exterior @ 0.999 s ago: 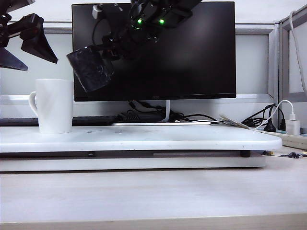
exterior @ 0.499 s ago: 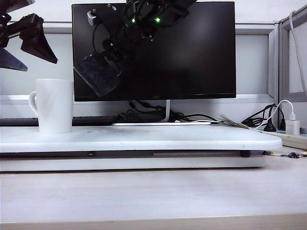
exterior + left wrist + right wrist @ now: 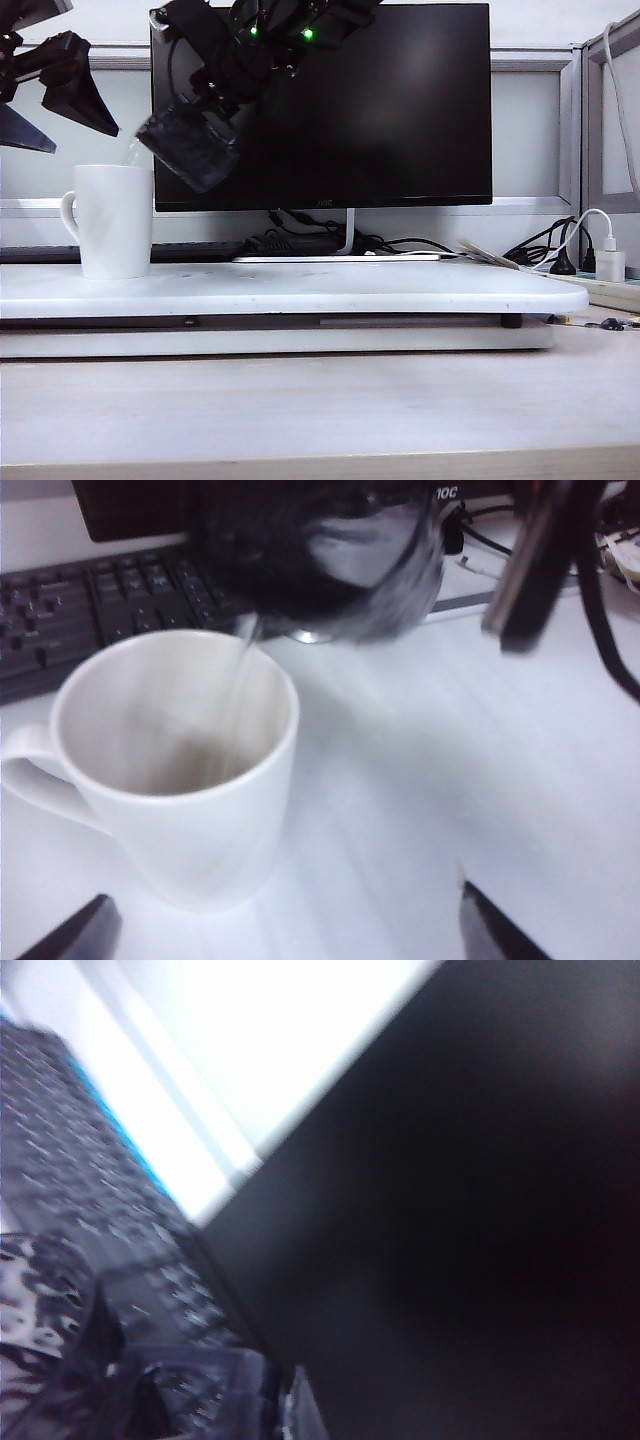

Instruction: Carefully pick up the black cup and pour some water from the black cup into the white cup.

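The black cup (image 3: 188, 150) hangs tilted in the air, its mouth low and toward the left, just above the rim of the white cup (image 3: 113, 221). My right gripper (image 3: 214, 104) is shut on the black cup from above and to the right. A thin stream of water (image 3: 238, 680) runs from the black cup (image 3: 320, 555) into the white cup (image 3: 180, 780), which stands upright with its handle to the left in the exterior view. My left gripper (image 3: 45, 92) hovers open above and left of the white cup, holding nothing. Its fingertips (image 3: 82, 935) are well above the mug's base.
A large black monitor (image 3: 330, 110) stands behind the cups, with a black keyboard (image 3: 100, 600) at its foot. The white cup rests on a raised white board (image 3: 300, 290). Cables and a plugged charger (image 3: 605, 262) lie at the far right.
The right gripper has moved left and rolled, tipping the black cup's mouth further down over the white cup; water now flows. The left gripper has stayed put.
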Controlling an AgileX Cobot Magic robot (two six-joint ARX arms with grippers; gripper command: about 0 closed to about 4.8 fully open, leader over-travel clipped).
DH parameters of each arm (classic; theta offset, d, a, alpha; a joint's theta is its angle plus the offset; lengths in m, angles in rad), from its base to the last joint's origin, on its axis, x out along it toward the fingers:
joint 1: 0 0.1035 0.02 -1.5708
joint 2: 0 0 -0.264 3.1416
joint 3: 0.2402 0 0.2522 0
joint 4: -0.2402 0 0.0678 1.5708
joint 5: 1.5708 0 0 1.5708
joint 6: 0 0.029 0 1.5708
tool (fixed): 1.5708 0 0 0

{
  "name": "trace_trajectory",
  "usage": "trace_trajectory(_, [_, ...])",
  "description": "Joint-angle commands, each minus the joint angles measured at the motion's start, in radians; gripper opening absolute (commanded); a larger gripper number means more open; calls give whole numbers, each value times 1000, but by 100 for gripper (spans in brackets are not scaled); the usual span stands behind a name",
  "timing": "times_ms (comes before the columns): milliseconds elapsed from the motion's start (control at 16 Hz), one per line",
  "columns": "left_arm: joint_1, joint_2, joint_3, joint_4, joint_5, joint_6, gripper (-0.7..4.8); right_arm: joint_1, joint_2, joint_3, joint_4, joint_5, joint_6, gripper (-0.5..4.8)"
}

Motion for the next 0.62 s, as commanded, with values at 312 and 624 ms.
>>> trace_trajectory(312, [2,-3,2,6,2,-3,479,5,-15,11,70,20,-133,-6])
trace_trajectory(624, [2,-2,2,6,2,-3,479,10,-15,11,76,21,-200,-6])
